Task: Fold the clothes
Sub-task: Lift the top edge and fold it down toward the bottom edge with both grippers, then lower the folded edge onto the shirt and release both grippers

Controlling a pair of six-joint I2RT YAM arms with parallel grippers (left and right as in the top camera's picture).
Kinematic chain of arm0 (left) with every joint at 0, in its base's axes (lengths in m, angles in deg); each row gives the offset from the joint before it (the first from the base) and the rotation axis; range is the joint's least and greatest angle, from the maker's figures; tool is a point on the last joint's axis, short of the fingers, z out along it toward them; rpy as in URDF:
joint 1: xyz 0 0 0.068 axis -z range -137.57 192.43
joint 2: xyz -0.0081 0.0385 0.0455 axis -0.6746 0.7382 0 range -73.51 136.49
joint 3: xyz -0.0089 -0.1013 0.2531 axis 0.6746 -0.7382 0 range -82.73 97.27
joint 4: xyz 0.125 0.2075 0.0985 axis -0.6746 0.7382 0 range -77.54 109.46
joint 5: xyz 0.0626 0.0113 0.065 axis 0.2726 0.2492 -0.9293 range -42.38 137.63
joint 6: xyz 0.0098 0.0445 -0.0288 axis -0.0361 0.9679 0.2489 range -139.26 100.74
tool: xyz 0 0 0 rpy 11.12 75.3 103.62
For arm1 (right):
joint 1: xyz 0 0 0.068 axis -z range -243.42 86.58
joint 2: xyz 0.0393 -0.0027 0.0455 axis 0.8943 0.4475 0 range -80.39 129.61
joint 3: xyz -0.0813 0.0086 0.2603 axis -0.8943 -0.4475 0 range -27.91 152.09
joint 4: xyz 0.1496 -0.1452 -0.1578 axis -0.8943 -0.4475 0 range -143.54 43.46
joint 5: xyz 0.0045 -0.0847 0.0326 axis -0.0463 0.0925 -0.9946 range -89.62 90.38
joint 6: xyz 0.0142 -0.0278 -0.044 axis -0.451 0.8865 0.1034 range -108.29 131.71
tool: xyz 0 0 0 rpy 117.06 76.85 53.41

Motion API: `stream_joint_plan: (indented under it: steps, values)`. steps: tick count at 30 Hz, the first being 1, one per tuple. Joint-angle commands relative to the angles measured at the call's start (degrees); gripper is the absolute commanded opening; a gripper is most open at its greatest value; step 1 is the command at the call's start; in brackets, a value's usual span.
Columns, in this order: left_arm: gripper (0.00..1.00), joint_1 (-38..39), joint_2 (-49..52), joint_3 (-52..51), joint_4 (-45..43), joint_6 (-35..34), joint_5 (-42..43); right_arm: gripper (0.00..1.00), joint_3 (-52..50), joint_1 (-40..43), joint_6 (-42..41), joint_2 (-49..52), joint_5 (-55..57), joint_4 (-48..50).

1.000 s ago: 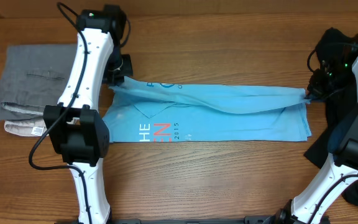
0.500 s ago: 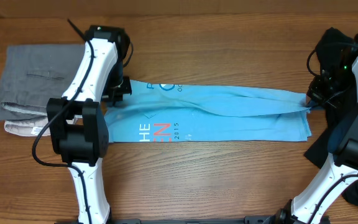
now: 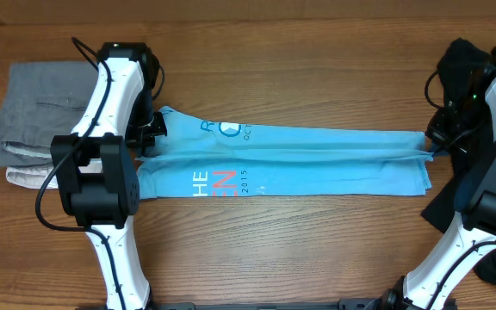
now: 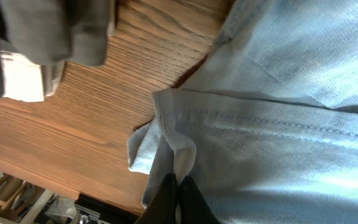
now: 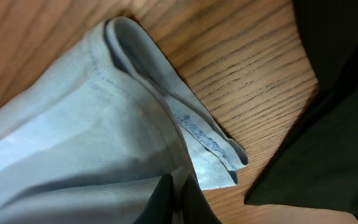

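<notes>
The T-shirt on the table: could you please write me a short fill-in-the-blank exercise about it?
The T-shirt is light ____.
The year printed on it is ____.
The folded pile beside the left tool is ____.
The garment beside the right tool is ____.
Missing words: blue, 2015, gray, black.

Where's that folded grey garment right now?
In the overhead view, the grey garment lies far left, just outside the left arm, near the blue T-shirt's end.

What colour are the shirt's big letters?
White HE, red EN on the shirt; best seen overhead.
</notes>
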Motion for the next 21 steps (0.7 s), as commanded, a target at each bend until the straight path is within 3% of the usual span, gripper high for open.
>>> stream_joint_plan:
  steps: [1, 7, 9, 14, 15, 18, 21]
  values:
    - [0.04, 0.9, -1.8, -0.9, 0.0, -0.3, -0.3, 0.04, -1.4, -0.3, -0.9, -1.8, 1.0, 0.3]
    - [0.04, 1.6, -1.8, -0.9, 1.3, 0.2, -0.2, 0.05, -2.2, -0.3, -1.4, -1.8, 1.0, 0.3]
    - [0.04, 1.6, -1.8, -0.9, 2.1, 2.7, 1.5, 0.26, -2.2, -0.3, -1.4, -1.8, 1.0, -0.3]
    - [0.07, 1.0, -1.9, 0.3, 4.3, 8.7, 7.3, 0.46, -1.4, -0.2, -1.3, -1.8, 1.0, -1.3]
    - [0.11, 0.8, -1.9, 0.9, 4.8, 8.9, 7.6, 0.53, -1.1, -0.2, -1.3, -1.8, 1.0, -1.6]
    - [0.39, 0.7, -1.9, 3.3, 5.9, 8.9, 7.4, 0.59, 1.6, -0.2, -1.3, -1.8, 0.4, -2.3]
    - [0.51, 0.7, -2.1, 7.7, 6.3, 8.5, 7.5, 0.6, 6.6, -0.3, 2.2, -1.8, -5.4, -3.8]
